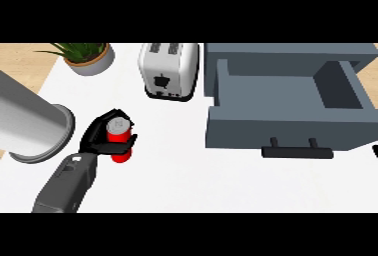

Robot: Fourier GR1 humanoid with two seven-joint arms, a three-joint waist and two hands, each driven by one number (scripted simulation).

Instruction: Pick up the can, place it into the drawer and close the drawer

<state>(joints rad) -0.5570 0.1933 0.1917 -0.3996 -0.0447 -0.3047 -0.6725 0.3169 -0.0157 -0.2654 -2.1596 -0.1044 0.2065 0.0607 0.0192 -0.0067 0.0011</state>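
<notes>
The can (119, 136) sits wrapped in our left robot hand (103, 140), whose black fingers and thumb curl round its red body just below the grey top, at about eight o'clock from the middle of the head view. Our right robot hand shows only as a small black bit at the right edge. As we judge it, the step in hand is the lift and carry, so we should raise the can straight up off the white worktop (192, 175) before swinging it, keeping it upright so that it does not slide within the fingers. From the hand, the open drawer (284, 107) lies well apart toward two o'clock, and we would do well to come in over its front wall and lower the can into the hollow behind, not onto the rim. The big grey cylinder (33, 125) at nine o'clock stands just beside the hand, so we should move away from it. The toaster (170, 70) at twelve o'clock stays clear of a direct path; the potted plant (87, 56) at eleven is farther off. The can itself looks small, red-walled, with a dull grey lid; whether it touches the worktop we cannot tell. The drawer's black handle (297, 150) faces us for the later push.
</notes>
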